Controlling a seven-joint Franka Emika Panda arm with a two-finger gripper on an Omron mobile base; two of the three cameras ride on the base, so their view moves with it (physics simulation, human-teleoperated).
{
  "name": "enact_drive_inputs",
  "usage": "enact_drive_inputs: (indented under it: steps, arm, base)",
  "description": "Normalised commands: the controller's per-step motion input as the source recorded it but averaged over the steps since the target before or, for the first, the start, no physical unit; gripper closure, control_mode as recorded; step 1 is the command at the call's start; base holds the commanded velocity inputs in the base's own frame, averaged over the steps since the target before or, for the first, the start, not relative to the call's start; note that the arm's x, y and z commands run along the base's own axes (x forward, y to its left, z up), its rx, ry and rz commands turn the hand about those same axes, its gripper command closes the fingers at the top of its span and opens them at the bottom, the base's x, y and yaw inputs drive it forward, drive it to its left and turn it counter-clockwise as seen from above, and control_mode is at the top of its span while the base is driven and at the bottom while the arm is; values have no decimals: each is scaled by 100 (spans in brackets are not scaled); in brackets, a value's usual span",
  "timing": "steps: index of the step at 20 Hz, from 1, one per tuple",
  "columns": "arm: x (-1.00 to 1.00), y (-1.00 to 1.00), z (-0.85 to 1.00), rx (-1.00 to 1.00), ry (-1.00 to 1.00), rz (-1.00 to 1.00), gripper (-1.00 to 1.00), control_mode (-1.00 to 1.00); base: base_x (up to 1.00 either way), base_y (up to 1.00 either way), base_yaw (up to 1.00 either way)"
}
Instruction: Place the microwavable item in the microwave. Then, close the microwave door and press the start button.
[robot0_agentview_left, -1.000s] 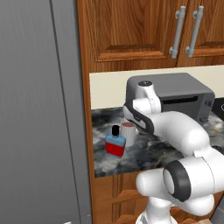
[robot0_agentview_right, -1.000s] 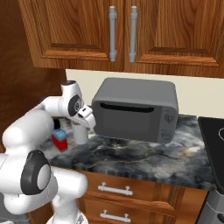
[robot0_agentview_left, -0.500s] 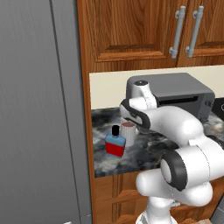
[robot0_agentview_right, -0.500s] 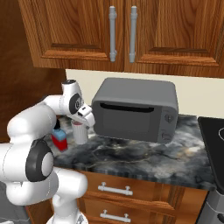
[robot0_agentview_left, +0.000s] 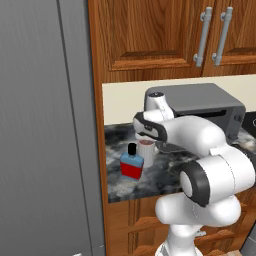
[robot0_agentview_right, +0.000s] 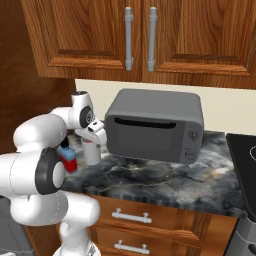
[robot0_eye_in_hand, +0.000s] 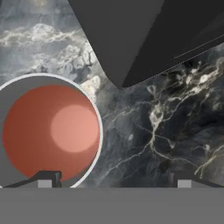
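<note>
Your arm has swung lower over the cup since a second ago. On the marble bench, the blue-and-red bottle stands left, the cup just beside it, then the toaster oven. Your fingers spread wide, one over the cup's rim, gripping nothing.

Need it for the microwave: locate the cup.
In the left base view the cup stands on the marble counter, between the blue-and-red bottle and the toaster oven.

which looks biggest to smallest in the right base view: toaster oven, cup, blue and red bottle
1. Toaster oven, by far the largest.
2 and 3. Cup and blue and red bottle look about alike; the arm partly hides the bottle, so they stay unranked.
</note>
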Motion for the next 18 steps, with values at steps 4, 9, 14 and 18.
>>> enact_drive_inputs:
  steps: [4,9,14,18]
  arm:
    - [0,2,-24,0,6,0,-100,-100]
    - [0,0,-16,0,3,0,-100,-100]
    - [-2,0,-10,0,1,0,-100,-100]
    - [0,1,-35,0,7,0,-100,-100]
  base:
    - [0,0,0]
    - [0,0,0]
    - [0,0,0]
    - [0,0,0]
